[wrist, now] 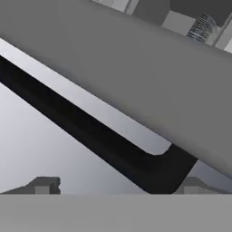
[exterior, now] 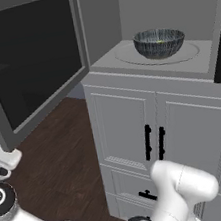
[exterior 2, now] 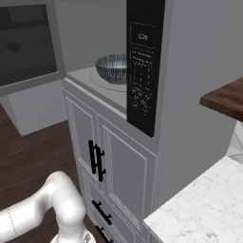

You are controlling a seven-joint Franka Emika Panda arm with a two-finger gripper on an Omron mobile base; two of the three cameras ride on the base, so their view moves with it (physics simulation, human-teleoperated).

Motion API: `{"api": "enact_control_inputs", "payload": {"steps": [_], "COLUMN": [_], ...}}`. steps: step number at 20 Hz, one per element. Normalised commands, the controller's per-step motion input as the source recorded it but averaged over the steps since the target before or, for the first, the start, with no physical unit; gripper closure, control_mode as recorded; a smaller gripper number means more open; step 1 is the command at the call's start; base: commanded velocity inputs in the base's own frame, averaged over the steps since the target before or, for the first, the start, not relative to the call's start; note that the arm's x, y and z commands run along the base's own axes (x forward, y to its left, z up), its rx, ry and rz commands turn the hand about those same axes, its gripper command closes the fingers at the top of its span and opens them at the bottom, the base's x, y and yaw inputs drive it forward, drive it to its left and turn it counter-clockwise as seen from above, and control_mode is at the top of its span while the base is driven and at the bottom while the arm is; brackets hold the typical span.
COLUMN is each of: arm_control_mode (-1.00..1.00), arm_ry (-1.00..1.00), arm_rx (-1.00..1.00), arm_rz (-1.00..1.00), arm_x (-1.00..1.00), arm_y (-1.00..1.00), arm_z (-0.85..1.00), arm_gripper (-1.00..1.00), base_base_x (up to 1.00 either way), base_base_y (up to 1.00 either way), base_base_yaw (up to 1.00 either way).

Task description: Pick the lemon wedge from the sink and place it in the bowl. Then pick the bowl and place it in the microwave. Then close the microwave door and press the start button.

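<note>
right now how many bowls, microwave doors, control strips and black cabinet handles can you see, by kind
bowl: 1
microwave door: 1
control strip: 1
black cabinet handles: 4 in the right base view
total: 7

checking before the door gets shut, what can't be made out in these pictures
- Lemon wedge: just a yellow glint inside the bowl in the left base view; its shape is too small to tell.
- Control strip in the right base view: buttons too small to read.
</note>
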Motion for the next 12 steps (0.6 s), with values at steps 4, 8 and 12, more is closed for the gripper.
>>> {"api": "enact_control_inputs", "payload": {"steps": [4,8,12], "arm_control_mode": [-1.00,-1.00,-1.00], "arm_ry": [-0.40,-0.37,-0.36], "arm_rx": [0.24,0.27,0.28], "arm_rz": [0.00,0.00,0.01], "arm_x": [0.00,0.00,-0.01], "arm_y": [-0.90,-0.88,-0.90], "arm_z": [0.31,0.35,0.45], "arm_gripper": [-1.00,-1.00,-1.00], "base_base_x": [0.00,0.00,0.00], "base_base_y": [0.00,0.00,0.00], "base_base_yaw": [0.00,0.00,0.00]}}
